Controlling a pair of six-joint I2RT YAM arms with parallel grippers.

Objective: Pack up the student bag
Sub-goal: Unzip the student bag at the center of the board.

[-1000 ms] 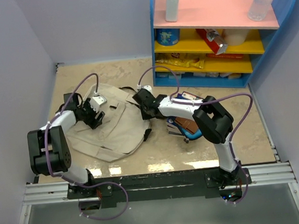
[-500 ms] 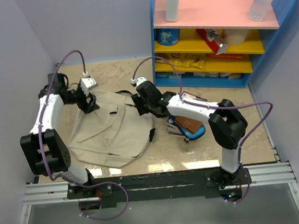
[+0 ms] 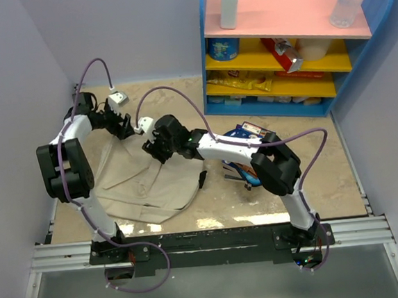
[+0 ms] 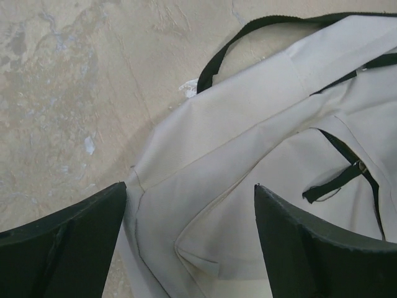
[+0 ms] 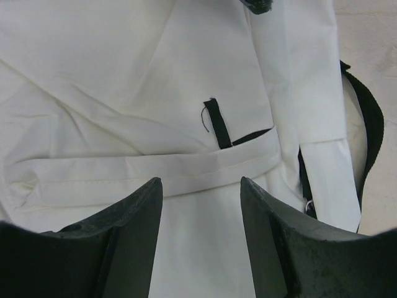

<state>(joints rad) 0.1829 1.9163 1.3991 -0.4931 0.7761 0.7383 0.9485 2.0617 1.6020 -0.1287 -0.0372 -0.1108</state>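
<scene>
Both arms have moved. The right gripper (image 3: 151, 145) has swung left from the student bag (image 3: 143, 189)'s right edge to its upper middle. The left gripper (image 3: 122, 126) has moved a little further back, to the bag's far corner. The bag itself still sits in about the same place.

The bag lies flat on the table (image 3: 313, 181), on the left side in front of the left arm's base. It looks closed, and nothing shows inside it.

In the left wrist view the left claw's fingers are wide apart with nothing between them. They hover over the bag's edge near a black strap (image 4: 223, 46). The right claw is also parted and holds nothing. It sits just above the cream fabric, over a seam band and a small black tab (image 5: 217, 124).

You're most likely still at the opening step, getting the bag positioned and its mouth found. No packing has begun. The pile of books (image 3: 246, 167) waits to the bag's right, near it but apart, and the shelf (image 3: 278, 16) stands behind.

For the next move, find a zipper pull or flap edge. I can't tell whether that tab is one. Pinch it with one claw and pin the fabric with the other, because soft canvas will drag along instead of opening.
</scene>
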